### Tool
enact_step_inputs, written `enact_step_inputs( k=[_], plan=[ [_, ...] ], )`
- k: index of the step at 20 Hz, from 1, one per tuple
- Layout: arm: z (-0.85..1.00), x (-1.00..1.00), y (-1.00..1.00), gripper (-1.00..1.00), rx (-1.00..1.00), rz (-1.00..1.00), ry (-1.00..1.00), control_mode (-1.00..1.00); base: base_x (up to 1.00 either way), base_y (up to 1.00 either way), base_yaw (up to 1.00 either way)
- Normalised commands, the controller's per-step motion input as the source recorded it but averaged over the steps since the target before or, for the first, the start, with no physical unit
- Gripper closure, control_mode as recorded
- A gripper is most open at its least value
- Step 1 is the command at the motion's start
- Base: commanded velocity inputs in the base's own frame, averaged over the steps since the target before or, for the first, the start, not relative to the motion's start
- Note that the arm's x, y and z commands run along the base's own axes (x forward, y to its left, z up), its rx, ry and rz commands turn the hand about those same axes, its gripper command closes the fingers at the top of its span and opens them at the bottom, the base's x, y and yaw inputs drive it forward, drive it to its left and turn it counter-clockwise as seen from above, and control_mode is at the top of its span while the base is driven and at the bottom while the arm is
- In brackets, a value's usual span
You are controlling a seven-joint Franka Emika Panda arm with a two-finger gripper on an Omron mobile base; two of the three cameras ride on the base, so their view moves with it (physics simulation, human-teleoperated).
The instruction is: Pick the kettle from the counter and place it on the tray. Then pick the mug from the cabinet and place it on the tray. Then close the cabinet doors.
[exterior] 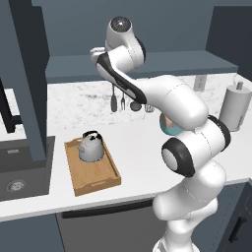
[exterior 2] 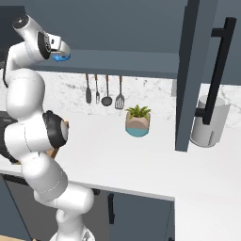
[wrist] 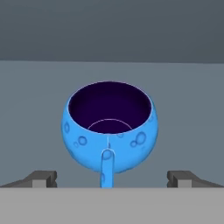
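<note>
Tool (wrist: 112, 178) fully open and empty before the small round bright blue mug (wrist: 109, 127) on the grey cabinet shelf (wrist: 35, 109); its handle faces the tool, so closing off-centre could spin or tip it

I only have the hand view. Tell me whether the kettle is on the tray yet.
Observer: It is. The small grey metal dome kettle sits upright in the light-brown wooden tray on the white counter.
Operator: Say where this blue mug stands in the room.
Observer: The round bright blue mug is on the grey shelf of the dark wall cabinet, above the counter. The open gripper is level with it.
Operator: Report the cabinet doors.
Observer: Both are open. The left door panel and the right door panel jut out over the counter.
</note>
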Motion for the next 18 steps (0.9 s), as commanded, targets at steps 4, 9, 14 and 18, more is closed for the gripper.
enact_step_inputs(
  k=[4, 9, 14, 18],
  plan=[
    [0.0, 0.07, 0.02, -1.0, 0.0, -0.02, 0.0, -1.0, 0.0, 0.0, 0.0],
    [0.0, 0.1, 0.03, -1.0, 0.0, -0.03, 0.0, -1.0, 0.0, 0.0, 0.0],
    [0.0, 0.02, 0.0, 1.0, 0.0, -0.02, 0.0, -1.0, 0.0, 0.0, 0.0],
    [0.0, 0.0, 0.0, 1.0, 0.0, -0.03, 0.0, -1.0, 0.0, 0.0, 0.0]
  ],
)
